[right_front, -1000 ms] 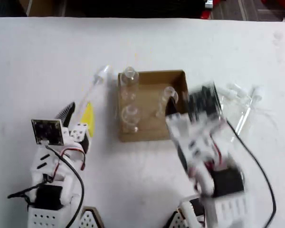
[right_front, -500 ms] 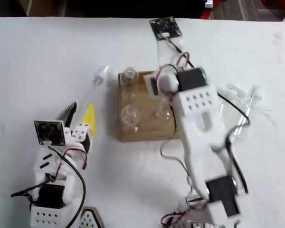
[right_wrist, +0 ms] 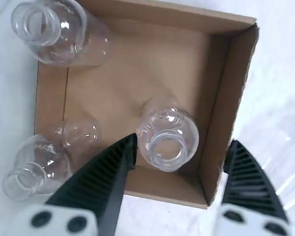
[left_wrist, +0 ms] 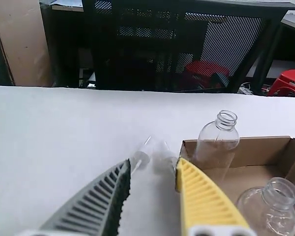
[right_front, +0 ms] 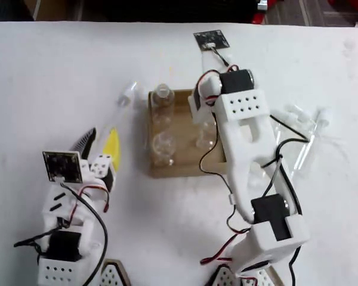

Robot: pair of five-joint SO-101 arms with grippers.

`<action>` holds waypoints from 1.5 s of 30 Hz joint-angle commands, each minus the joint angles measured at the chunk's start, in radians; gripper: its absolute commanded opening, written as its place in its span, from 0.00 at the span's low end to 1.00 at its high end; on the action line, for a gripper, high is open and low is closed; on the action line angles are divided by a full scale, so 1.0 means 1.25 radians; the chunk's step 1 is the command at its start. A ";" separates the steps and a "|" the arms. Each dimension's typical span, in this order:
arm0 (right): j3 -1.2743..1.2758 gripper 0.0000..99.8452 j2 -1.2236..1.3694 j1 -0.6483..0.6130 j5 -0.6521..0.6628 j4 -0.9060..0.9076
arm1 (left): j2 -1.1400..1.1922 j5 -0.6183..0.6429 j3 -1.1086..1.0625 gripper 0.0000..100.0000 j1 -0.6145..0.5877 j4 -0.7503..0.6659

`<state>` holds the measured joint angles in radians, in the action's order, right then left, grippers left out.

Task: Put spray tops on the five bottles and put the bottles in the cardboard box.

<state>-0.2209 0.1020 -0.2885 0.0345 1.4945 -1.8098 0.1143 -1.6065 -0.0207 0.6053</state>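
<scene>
Right gripper [right_wrist: 182,143], jaws spread, hangs over an uncapped bottle [right_wrist: 164,130] in the cardboard box [right_wrist: 226,98]. Left gripper [left_wrist: 152,169] gapes nearby.

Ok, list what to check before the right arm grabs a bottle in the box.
1. Right gripper open: ok.
2. Right gripper over the middle bottle: ok.
3. Wall of the cardboard box outside the grip: not ok, it sits between the bottle and one finger.
4. Bottles capped: not ok, visible necks bare.
5. Spray top lying ahead of the open left gripper: ok.
</scene>
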 commanded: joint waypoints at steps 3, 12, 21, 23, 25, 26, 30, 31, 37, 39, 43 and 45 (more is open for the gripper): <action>-0.031 0.13 -0.002 0.004 -0.007 0.003 | -0.012 0.004 0.007 0.14 0.012 -0.021; -0.027 0.12 -0.001 0.008 -0.007 0.004 | -0.012 0.004 0.007 0.14 0.012 -0.021; -0.027 0.12 -0.001 0.008 -0.007 0.007 | -0.012 0.004 0.007 0.14 0.012 -0.021; -0.027 0.12 -0.001 0.008 -0.007 0.015 | -0.012 0.004 0.007 0.14 0.012 -0.021; -0.027 0.12 -0.001 0.008 -0.007 0.017 | -0.012 0.004 0.007 0.14 0.012 -0.021; -0.027 0.12 -0.001 0.008 -0.007 0.017 | -0.012 0.004 0.007 0.14 0.012 -0.021; -0.027 0.08 -0.001 0.009 -0.007 0.017 | -0.012 0.004 0.007 0.14 0.013 -0.021; -0.027 0.08 -0.001 0.009 -0.007 0.017 | -0.012 0.004 0.007 0.14 0.013 -0.021; -0.028 0.08 -0.001 0.008 -0.007 0.008 | -0.012 0.004 0.007 0.14 0.013 -0.021; -0.028 0.08 -0.001 0.004 -0.007 -0.012 | -0.012 0.004 0.007 0.14 0.013 -0.021; -0.028 0.08 0.001 -0.014 -0.007 -0.071 | -0.012 0.004 0.007 0.14 0.013 -0.021; -0.028 0.08 0.001 -0.029 -0.007 -0.085 | -0.012 0.004 0.007 0.14 0.013 -0.021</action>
<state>-0.2209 0.1082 -0.2931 0.0345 1.4392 -1.8098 0.1143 -1.6065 -0.0207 0.6053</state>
